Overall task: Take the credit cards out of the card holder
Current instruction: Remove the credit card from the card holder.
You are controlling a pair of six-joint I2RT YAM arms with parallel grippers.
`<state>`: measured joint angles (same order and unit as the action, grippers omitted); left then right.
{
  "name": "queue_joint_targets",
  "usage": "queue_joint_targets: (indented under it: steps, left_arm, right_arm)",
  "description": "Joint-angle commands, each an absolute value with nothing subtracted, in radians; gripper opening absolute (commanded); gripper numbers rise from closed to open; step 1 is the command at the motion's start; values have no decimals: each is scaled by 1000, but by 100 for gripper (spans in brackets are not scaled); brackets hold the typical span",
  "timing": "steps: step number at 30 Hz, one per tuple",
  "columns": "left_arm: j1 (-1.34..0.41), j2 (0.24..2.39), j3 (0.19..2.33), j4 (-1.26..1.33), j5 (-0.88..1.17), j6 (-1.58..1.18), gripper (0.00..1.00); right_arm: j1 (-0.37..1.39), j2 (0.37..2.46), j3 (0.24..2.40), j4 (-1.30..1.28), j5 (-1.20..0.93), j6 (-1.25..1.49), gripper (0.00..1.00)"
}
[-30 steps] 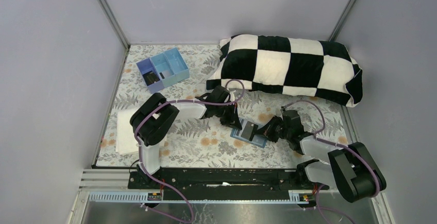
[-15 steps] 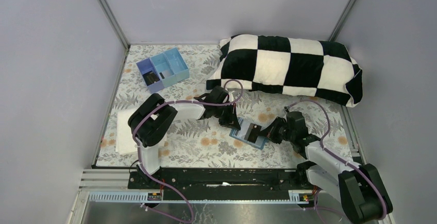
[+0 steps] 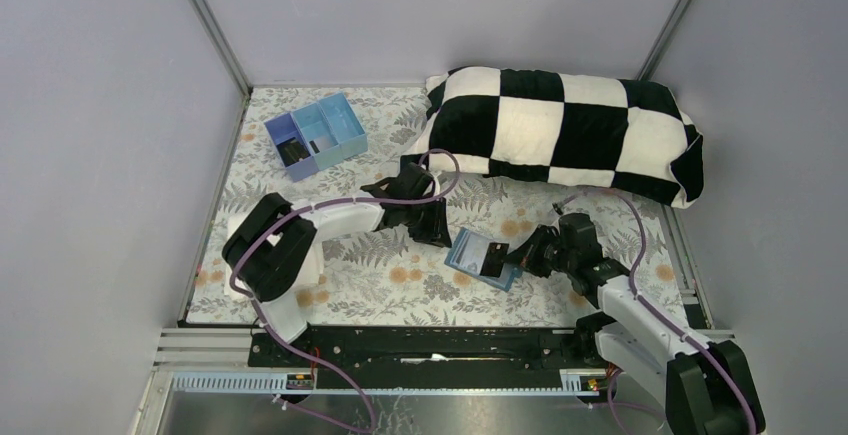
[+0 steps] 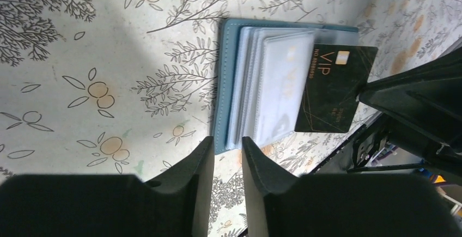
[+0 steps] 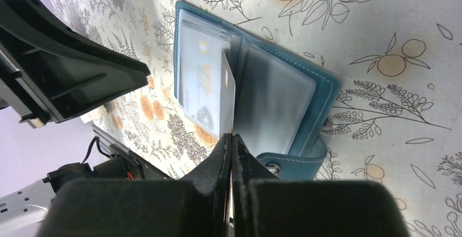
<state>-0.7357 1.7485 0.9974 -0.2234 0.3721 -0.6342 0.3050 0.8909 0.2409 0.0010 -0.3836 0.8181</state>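
Note:
The light-blue card holder (image 3: pixel 472 254) lies open on the floral tabletop, its clear sleeves showing in the left wrist view (image 4: pixel 256 84). My right gripper (image 3: pixel 520 255) is shut on a black VIP card (image 4: pixel 335 87), which is over the holder's right half. In the right wrist view the card (image 5: pixel 228 92) stands edge-on above the holder (image 5: pixel 278 98), pinched at the gripper's tips (image 5: pixel 231 138). My left gripper (image 3: pixel 437 225) sits just left of the holder, its jaws a narrow gap apart and empty (image 4: pixel 227 147), not touching it.
A black-and-white checkered pillow (image 3: pixel 560 130) lies along the back right. A blue-and-purple compartment tray (image 3: pixel 315 135) stands at the back left. A folded white cloth (image 3: pixel 238 255) lies at the left edge. Grey walls enclose the table.
My left gripper has drawn back to the left, off the holder. My right gripper has pulled the black card a little to the right, and the holder has shifted slightly.

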Motion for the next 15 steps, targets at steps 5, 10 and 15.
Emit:
queue_joint_targets:
  steps: [5, 10, 15]
  left_arm:
    - [-730, 1660, 1039, -204, 449, -665, 41]
    - [-730, 1661, 968, -47, 590, -731, 51]
    - [-734, 1695, 943, 32, 671, -764, 55]
  right_arm:
    - [300, 823, 325, -125, -400, 748, 0]
    - [300, 803, 331, -122, -421, 749, 0]
    - [300, 821, 325, -87, -430, 763, 0]
